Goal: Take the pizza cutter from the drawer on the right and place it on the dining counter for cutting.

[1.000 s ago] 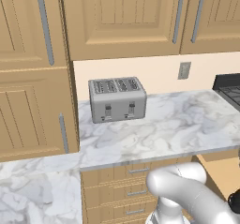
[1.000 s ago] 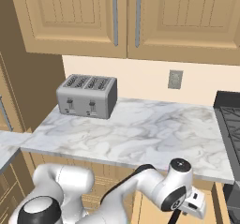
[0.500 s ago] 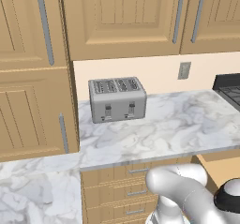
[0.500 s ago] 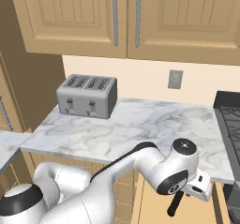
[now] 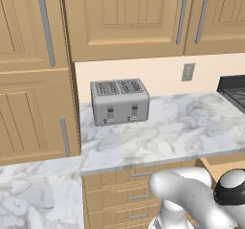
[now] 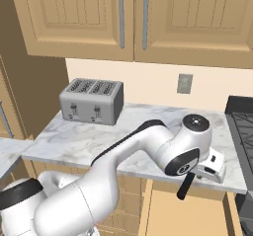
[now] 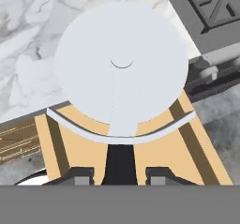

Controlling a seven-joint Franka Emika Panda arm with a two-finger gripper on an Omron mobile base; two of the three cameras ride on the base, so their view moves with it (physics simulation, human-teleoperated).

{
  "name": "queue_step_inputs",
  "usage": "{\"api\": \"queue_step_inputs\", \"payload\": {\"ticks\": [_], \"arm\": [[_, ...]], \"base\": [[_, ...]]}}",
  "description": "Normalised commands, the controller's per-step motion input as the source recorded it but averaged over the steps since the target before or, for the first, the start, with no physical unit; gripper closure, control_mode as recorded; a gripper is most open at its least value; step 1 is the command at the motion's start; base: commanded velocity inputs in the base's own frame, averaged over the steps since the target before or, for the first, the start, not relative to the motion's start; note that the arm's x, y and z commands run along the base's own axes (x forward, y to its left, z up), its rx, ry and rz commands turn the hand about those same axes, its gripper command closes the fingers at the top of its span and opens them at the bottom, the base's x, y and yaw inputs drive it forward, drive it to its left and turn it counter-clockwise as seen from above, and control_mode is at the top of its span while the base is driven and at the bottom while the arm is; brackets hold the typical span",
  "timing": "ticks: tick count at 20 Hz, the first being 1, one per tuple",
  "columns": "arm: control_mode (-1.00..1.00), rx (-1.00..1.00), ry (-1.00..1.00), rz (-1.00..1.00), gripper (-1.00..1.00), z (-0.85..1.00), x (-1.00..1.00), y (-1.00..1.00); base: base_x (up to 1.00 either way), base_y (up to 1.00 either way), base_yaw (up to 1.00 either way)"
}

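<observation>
The gripper [image 7: 120, 174] is clamped on the black handle of the pizza cutter [image 7: 122, 73], whose round pale wheel stands up ahead of the fingers, above the open drawer [image 7: 197, 138] by the counter's front edge. It looks light and stiff; the smooth handle may slip, so holding close under the wheel seems wisest. Beyond lie the marble counter [image 6: 148, 119] and toaster [image 6: 92, 100].

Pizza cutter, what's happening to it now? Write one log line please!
grip: gripper shut on black-handled, round-bladed pizza cutter | position: above open tan wooden drawer | dining counter: not reached
</observation>
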Motion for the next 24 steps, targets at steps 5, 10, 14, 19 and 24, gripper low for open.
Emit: {"api": "queue_step_inputs", "payload": {"ticks": [5,10,14,19,24], "arm": [[-1.00,0.00,0.00,0.00,1.00,0.70,0.12,0.27],[-1.00,0.00,0.00,0.01,1.00,0.40,0.06,0.76],[-1.00,0.00,0.00,0.06,1.00,0.19,0.23,0.90],[-1.00,0.00,0.00,0.12,1.00,0.05,0.30,0.92],[-1.00,0.00,0.02,0.16,1.00,0.00,0.20,0.93]], "base": [[0.00,0.00,0.00],[0.00,0.00,0.00],[0.00,0.00,0.00],[0.00,0.00,0.00],[0.00,0.00,0.00]]}}
